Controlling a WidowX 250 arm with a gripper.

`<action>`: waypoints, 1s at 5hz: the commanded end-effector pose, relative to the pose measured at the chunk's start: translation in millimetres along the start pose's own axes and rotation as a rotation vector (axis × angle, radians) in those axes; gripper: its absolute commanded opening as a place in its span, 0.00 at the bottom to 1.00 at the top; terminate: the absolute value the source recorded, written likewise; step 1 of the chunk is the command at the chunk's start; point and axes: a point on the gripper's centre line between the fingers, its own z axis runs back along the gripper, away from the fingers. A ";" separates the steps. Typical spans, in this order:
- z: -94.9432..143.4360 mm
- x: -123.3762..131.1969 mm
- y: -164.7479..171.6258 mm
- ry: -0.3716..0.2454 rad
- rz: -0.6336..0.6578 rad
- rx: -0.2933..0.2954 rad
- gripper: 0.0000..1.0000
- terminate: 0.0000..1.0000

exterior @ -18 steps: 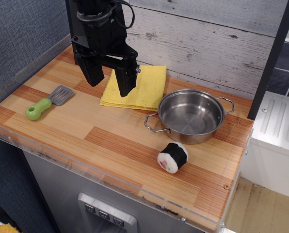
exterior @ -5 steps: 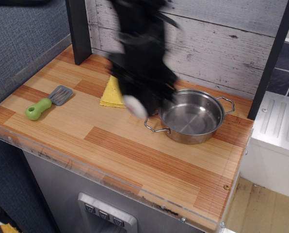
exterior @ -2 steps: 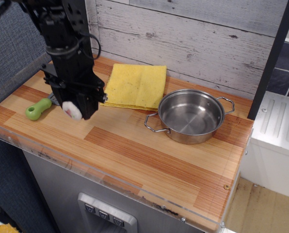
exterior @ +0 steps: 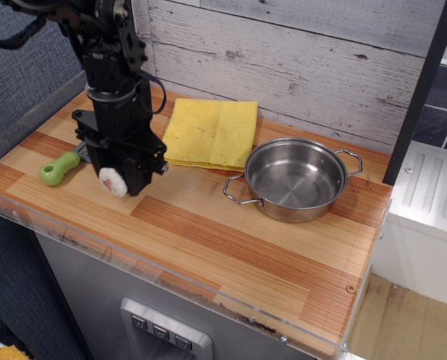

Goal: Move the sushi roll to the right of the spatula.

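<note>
My gripper [exterior: 121, 178] is shut on the sushi roll [exterior: 112, 181]; its white end face with a pink spot shows between the black fingers, at or just above the wooden counter [exterior: 208, 225]. The spatula [exterior: 60, 168] lies just left of it; its lime-green handle shows, while its grey blade is mostly hidden behind the gripper. The roll sits close to the right of the handle.
A yellow cloth [exterior: 210, 132] lies at the back of the counter. A steel pot [exterior: 296, 179] with two handles stands to the right. A grey plank wall runs behind, and the counter's front edge has a clear lip.
The gripper picked the sushi roll up from in front of the pot and carried it left across the counter. Since 0.4 s ago it has moved slightly lower, beside the spatula.
</note>
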 end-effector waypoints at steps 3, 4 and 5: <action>92.3 -16.8 -24.2 -0.159 0.036 -0.098 1.00 0.00; 95.7 -17.7 -25.9 -0.167 0.039 -0.084 1.00 0.00; 96.2 -12.9 -24.5 -0.094 -0.047 -0.081 1.00 0.00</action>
